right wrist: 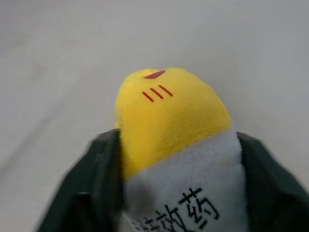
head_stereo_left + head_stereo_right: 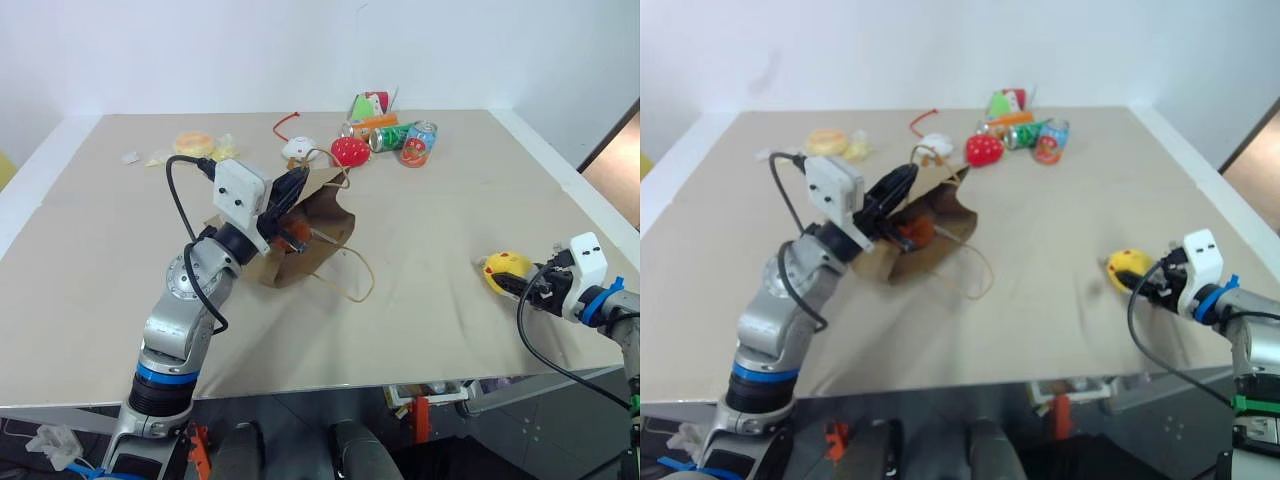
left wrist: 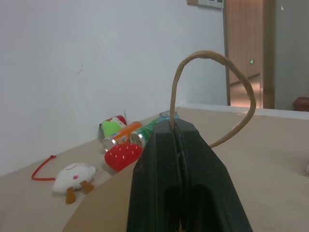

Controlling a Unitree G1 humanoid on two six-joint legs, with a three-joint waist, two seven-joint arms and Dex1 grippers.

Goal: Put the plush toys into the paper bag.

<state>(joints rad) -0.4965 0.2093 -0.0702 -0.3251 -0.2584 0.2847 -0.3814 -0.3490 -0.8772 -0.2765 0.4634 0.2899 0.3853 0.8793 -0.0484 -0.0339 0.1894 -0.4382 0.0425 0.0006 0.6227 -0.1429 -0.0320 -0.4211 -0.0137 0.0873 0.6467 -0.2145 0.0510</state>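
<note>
The brown paper bag (image 2: 318,222) lies tilted at the table's middle with its mouth held up. My left gripper (image 2: 300,178) is shut on the bag's rim, where a cord handle (image 3: 212,60) loops up from between the fingers. A brownish-orange plush toy (image 2: 292,232) shows inside the bag's mouth. The bag's other handle (image 2: 355,280) trails on the table. At the right, near the front edge, the yellow-and-white plush toy (image 2: 507,267) rests on the table. My right gripper (image 2: 514,285) is closing on it, one finger at each side (image 1: 91,183).
At the back of the table lie a red strawberry plush (image 2: 350,151), a white plush with a red cord (image 2: 298,150), three drink cans (image 2: 417,143), a green-and-red carton (image 2: 368,104) and a bun-shaped toy (image 2: 194,143). The table's right edge (image 2: 590,200) runs close to my right arm.
</note>
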